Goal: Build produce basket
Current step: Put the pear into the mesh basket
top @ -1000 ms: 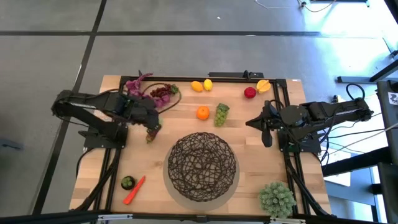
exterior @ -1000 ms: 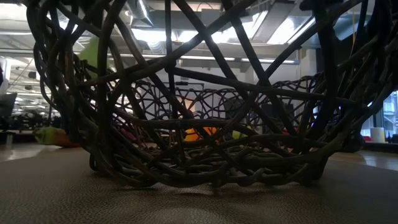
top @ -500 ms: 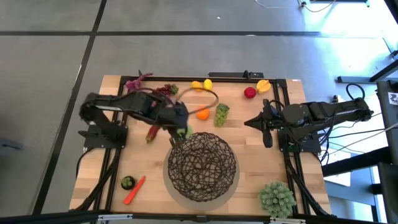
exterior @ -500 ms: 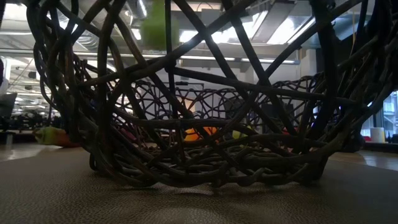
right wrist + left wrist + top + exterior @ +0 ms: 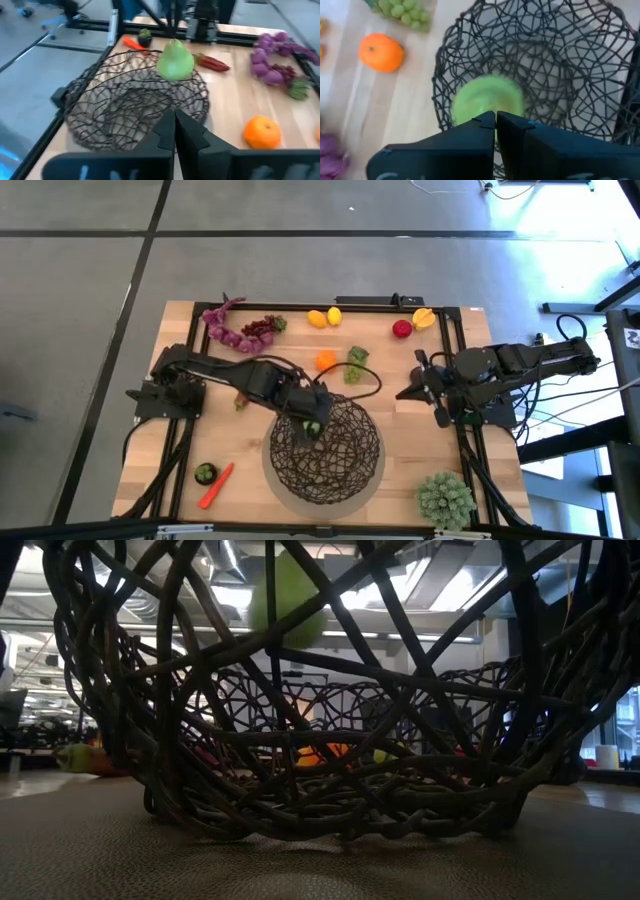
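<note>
From straight above, the left tool [image 5: 312,423] reaches over the far-left rim of the basket [image 5: 345,465], clenched on a green pear [image 5: 313,427] that shows only as a small green patch there. The right wrist view gives the pear [image 5: 175,61] its full shape, hanging by its top just above the basket's rim, while the left wrist view looks down past the closed fingers [image 5: 475,132] onto the pear [image 5: 487,102] with the woven bottom of the basket beneath it. The low view shows it as a green blur [image 5: 285,595] high behind the wires, clear of the basket floor. The right tool [image 5: 432,390] waits at the right side of the tabletop [image 5: 420,450], clenched on nothing. Counted from above on the tabletop: one orange [image 5: 326,361], one green grape bunch [image 5: 356,366], two yellow lemons [image 5: 323,317], one red apple [image 5: 402,329], one carrot [image 5: 216,485] and one pale green spiky plant [image 5: 445,499]. No writing can be read anywhere.
</note>
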Robot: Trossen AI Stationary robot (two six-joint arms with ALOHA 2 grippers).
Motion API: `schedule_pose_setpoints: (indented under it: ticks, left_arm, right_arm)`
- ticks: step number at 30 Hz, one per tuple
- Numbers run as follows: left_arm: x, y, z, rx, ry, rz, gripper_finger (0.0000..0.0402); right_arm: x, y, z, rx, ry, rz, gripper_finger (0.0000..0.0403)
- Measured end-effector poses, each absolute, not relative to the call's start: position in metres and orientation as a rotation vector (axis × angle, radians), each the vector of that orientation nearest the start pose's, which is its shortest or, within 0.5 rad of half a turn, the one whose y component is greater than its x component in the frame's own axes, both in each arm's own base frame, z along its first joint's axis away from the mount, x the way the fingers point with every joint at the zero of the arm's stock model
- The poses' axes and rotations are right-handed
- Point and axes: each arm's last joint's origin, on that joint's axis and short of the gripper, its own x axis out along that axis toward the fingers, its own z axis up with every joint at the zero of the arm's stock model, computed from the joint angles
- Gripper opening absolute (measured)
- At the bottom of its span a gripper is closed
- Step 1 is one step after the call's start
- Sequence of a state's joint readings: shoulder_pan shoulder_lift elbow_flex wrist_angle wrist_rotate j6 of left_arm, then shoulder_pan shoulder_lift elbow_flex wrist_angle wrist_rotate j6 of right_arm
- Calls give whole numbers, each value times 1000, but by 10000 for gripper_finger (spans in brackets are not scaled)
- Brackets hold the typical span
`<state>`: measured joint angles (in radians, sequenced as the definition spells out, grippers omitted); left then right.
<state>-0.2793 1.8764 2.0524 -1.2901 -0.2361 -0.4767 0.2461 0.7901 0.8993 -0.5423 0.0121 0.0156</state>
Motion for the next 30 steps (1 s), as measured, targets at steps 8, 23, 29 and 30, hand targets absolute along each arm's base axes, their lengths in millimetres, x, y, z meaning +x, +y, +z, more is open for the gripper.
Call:
schedule_pose_setpoints:
  ticks: [8,23,29,30]
  left_arm:
    - [384,-105,345,-202,1049,253,0]
    - [424,-113,278,-116,1174,239,0]
    - [431,-112,265,-68,1195,231,0]
    - [431,-112,265,-66,1195,233,0]
  right_arm:
    - [153,40,336,-37,446,286,7]
    - [153,40,335,-88,452,298,7]
    - [153,40,335,-102,450,301,7]
    - [153,40,335,-102,450,301,7]
